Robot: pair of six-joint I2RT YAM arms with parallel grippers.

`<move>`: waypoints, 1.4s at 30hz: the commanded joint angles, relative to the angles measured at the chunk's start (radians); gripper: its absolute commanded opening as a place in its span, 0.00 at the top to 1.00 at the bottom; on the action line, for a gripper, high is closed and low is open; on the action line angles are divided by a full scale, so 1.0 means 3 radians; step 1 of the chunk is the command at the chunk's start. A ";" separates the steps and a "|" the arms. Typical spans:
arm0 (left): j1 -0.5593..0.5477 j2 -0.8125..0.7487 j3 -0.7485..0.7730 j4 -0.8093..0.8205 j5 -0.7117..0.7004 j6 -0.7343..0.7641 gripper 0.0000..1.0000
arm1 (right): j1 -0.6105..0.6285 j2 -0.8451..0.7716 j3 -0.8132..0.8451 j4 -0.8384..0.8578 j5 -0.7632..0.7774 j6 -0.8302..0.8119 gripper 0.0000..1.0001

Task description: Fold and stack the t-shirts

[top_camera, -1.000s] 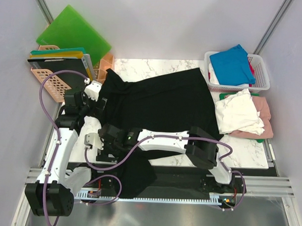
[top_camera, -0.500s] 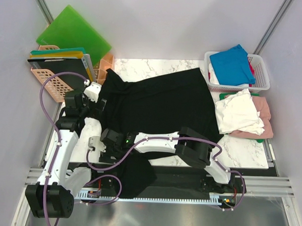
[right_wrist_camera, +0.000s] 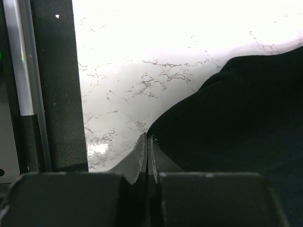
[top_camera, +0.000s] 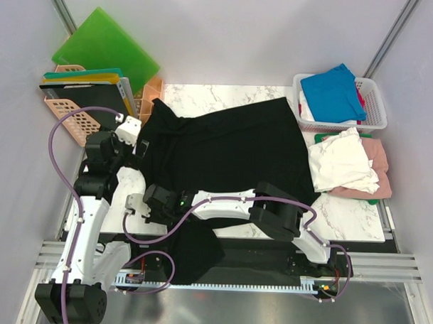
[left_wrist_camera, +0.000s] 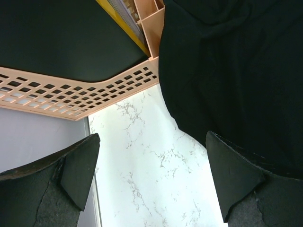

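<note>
Got the black t-shirt (top_camera: 231, 145) sprawled over most of the marble table (top_camera: 350, 209) with a tail hanging off the near edge, bare stone showing along the left side, the back and the near-right corner. Only clear from the right wrist: right gripper (right_wrist_camera: 147, 151) pinched fully together at the shirt's hem, touching it, can't tell if cloth's caught. Then the left gripper (left_wrist_camera: 151, 165), spread wide with nothing in it, above bare marble beside the shirt and the peach rack (left_wrist_camera: 71, 97).
</note>
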 commanded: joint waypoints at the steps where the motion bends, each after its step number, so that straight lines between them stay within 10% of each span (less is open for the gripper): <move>1: 0.0018 0.0005 -0.0001 0.0143 -0.0051 0.0109 0.00 | 0.0008 0.0063 0.0142 0.0108 -0.0028 -0.0019 1.00; 15: 0.0018 0.0077 -0.0053 0.0199 -0.0067 0.0058 0.00 | 0.0228 0.0344 0.0899 0.0073 -0.0232 -0.0096 0.97; 20: 0.0018 -0.0005 -0.0185 0.0189 -0.0072 0.0104 0.00 | 0.0264 0.0385 0.0976 0.0042 -0.0340 -0.0101 0.32; 23: 0.0023 -0.0030 -0.0247 0.0184 -0.0062 0.0068 0.00 | 0.0285 0.0355 0.0915 0.0032 -0.0284 -0.0162 0.17; 42: 0.0038 -0.0077 0.0229 0.0189 -0.0108 -0.0147 0.00 | -0.0200 0.0073 -0.0031 0.0374 0.0636 0.0072 0.11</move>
